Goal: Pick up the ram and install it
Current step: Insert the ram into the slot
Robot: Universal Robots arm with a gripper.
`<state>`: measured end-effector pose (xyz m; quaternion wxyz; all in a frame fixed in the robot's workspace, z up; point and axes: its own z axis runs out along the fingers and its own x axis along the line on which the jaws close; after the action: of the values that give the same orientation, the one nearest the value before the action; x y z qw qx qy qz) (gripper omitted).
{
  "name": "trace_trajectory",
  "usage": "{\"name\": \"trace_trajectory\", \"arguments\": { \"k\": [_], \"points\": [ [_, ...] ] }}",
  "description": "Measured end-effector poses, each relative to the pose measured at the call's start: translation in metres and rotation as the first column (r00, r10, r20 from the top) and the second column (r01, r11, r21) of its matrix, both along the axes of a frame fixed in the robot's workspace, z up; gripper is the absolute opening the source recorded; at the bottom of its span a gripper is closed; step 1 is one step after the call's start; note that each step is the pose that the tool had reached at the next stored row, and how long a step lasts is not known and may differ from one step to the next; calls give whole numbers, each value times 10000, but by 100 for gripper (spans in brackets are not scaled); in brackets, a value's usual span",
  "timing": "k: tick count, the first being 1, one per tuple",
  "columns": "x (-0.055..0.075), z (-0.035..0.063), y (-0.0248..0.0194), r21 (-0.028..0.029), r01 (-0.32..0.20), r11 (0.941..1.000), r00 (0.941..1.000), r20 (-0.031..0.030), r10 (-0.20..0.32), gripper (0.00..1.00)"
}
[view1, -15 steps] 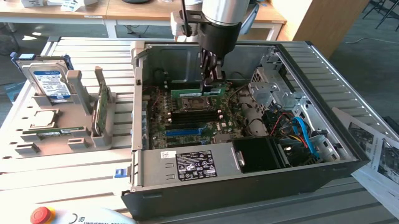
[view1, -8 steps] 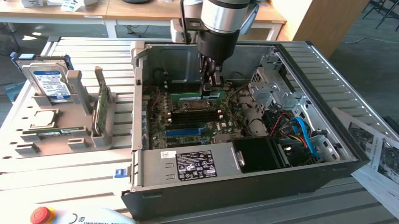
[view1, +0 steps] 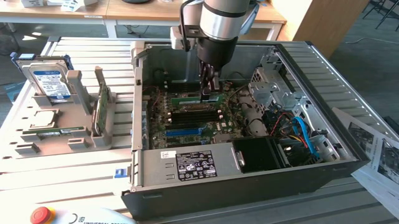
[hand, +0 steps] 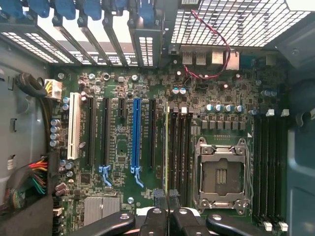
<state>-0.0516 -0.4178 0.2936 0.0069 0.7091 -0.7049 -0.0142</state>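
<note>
Inside the open computer case (view1: 349, 154), my gripper (view1: 210, 84) hangs straight down over the motherboard (view1: 187, 121). In the wrist view its two dark fingertips (hand: 158, 196) are shut on the ram (hand: 166, 147), a thin green stick seen edge-on. The stick runs along the black memory slots (hand: 180, 147) beside the processor socket (hand: 220, 172). In the exterior view the ram (view1: 186, 99) shows as a green strip level with the fingertips, low at the board. I cannot tell whether it is seated in a slot. A second, similar stick (view1: 53, 131) lies on the grey holder outside the case.
A grey holder (view1: 93, 140) on the exterior view's left carries a hard drive (view1: 50, 79) and a broader green card on edge (view1: 100, 109). The power supply (view1: 187, 165) and a black shroud (view1: 259, 154) fill the case's near side. A blue slot (hand: 136, 132) lies near the ram.
</note>
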Motion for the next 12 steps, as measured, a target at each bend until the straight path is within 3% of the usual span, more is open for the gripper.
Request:
{"name": "trace_trajectory", "arguments": {
  "k": [12],
  "points": [
    [-2, -134, 0, -1, 11, 10000, 10000, 0, -11, 12]
  ]
}}
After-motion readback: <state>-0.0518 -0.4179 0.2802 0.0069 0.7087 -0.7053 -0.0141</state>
